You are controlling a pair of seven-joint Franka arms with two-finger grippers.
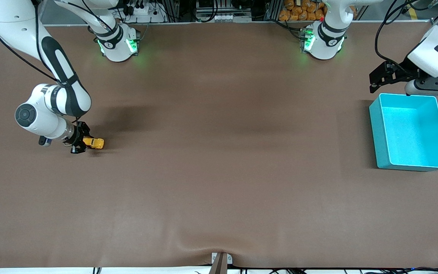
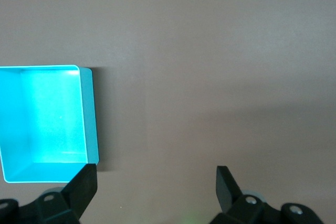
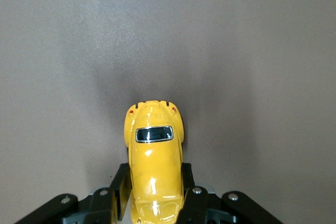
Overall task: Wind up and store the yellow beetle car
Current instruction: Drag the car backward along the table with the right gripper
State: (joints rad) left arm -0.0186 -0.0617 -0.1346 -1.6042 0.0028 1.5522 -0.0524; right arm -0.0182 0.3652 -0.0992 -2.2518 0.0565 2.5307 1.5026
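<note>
The yellow beetle car [image 1: 94, 142] lies low at the table toward the right arm's end, held at one end by my right gripper [image 1: 82, 143]. In the right wrist view the car [image 3: 154, 156] sits between the black fingers [image 3: 119, 190], which press its sides. The teal bin [image 1: 411, 131] stands at the left arm's end of the table, open and with nothing in it. My left gripper [image 1: 384, 76] hangs open and empty above the table beside the bin's edge nearest the robot bases. The left wrist view shows the bin [image 2: 44, 121] and its wide-apart fingers [image 2: 84, 184].
Brown cloth [image 1: 219, 152] covers the whole table. A small clamp [image 1: 221, 260] sits at the table edge nearest the front camera. The arm bases [image 1: 118, 42] stand along the edge farthest from it.
</note>
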